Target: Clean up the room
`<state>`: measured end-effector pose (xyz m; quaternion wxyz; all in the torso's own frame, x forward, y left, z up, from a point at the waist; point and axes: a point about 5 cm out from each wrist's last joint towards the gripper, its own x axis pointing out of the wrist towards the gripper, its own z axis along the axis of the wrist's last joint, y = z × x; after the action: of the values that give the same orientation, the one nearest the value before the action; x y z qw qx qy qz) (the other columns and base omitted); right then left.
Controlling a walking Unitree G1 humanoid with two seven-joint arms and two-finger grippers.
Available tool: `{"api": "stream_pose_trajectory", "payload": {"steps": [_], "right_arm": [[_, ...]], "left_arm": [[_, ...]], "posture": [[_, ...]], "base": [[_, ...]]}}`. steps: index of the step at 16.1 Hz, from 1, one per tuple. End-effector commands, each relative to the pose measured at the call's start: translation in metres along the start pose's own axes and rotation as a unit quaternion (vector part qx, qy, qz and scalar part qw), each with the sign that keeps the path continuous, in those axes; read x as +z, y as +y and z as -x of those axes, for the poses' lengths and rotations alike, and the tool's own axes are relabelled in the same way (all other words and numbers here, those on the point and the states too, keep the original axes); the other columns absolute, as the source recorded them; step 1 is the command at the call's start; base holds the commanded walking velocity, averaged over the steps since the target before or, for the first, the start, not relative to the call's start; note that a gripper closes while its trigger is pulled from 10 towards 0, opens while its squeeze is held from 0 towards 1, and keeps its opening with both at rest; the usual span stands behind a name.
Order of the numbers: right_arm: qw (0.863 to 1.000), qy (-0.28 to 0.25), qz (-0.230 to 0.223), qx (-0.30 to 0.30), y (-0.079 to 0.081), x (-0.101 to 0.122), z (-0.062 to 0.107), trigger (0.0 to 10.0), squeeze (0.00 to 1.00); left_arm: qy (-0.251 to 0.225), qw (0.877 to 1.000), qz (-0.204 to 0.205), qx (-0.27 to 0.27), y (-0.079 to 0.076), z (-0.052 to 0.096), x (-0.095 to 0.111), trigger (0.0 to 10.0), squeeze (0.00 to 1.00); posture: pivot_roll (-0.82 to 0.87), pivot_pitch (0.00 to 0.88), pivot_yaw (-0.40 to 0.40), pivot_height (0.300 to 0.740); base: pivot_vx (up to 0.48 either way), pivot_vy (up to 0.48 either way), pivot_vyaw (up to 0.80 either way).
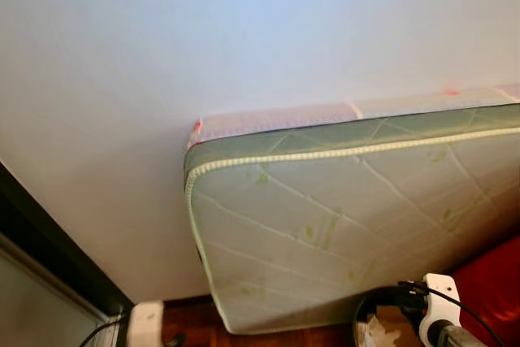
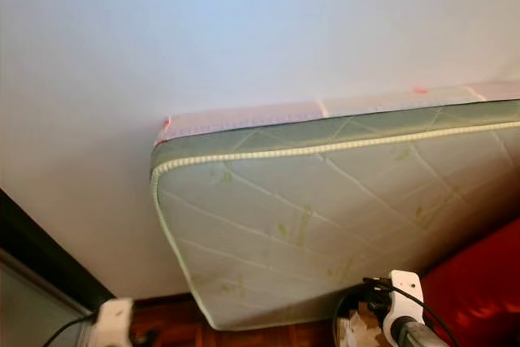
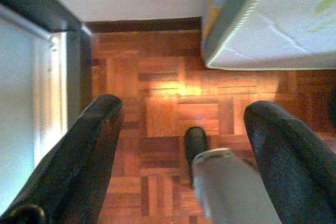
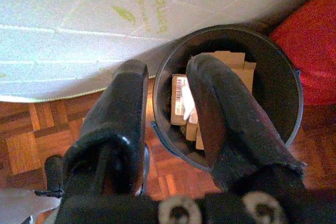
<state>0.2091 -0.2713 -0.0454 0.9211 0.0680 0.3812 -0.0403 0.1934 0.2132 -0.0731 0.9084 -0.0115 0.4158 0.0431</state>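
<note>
Black bin (image 4: 286, 82) already holds boxes (image 4: 231, 64); my right hand (image 4: 168, 103) hovers spread above it, left hand (image 3: 181, 129) spread and idle

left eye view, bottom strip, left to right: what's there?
Dark door frame → left arm's white wrist → wood floor → mattress corner → black bin → right arm's white wrist → red thing.

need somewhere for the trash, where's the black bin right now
The black bin stands on the parquet floor at the robot's right, under the right gripper, between the leaning mattress and something red.
</note>
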Motion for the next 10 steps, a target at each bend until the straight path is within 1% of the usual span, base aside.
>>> {"api": "stream_pose_trajectory", "payload": {"steps": [1,3,6,8,9,10], "right_arm": [[1.0,0.0,0.004,0.002,0.0,-0.001,0.0,10.0,0.0],[1.0,-0.001,0.003,0.002,0.0,-0.001,0.0,10.0,0.0],[1.0,-0.001,0.001,0.001,0.0,-0.001,0.0,10.0,0.0],[1.0,-0.001,0.0,0.001,0.0,-0.001,0.0,10.0,0.0],[1.0,-0.001,-0.001,0.0,0.0,-0.001,0.0,10.0,0.0],[1.0,-0.001,-0.001,0.0,0.0,-0.001,0.0,10.0,0.0]], "left_arm": [[0.007,1.0,-0.011,0.003,-0.002,-0.001,0.001,10.0,0.0],[0.0,1.0,-0.014,-0.003,-0.016,-0.005,0.012,10.0,0.0],[-0.006,1.0,-0.015,-0.004,-0.021,-0.007,0.019,10.0,0.0],[-0.009,1.0,-0.016,-0.001,-0.015,-0.007,0.021,10.0,0.0],[-0.01,1.0,-0.016,0.003,-0.008,-0.006,0.021,10.0,0.0],[-0.011,1.0,-0.016,0.005,-0.004,-0.006,0.02,10.0,0.0]], "posture": [[-0.06,0.0,0.0,0.74],[-0.06,0.0,0.001,0.74],[-0.06,0.0,0.002,0.74],[-0.06,0.0,0.003,0.74],[-0.06,0.0,0.003,0.74],[-0.06,0.0,0.002,0.74]], "base": [[-0.262,0.0,0.0],[-0.264,0.0,0.0],[-0.265,0.0,0.0],[-0.274,0.0,0.0],[-0.266,0.0,0.0],[0.0,0.0,0.0]]}}
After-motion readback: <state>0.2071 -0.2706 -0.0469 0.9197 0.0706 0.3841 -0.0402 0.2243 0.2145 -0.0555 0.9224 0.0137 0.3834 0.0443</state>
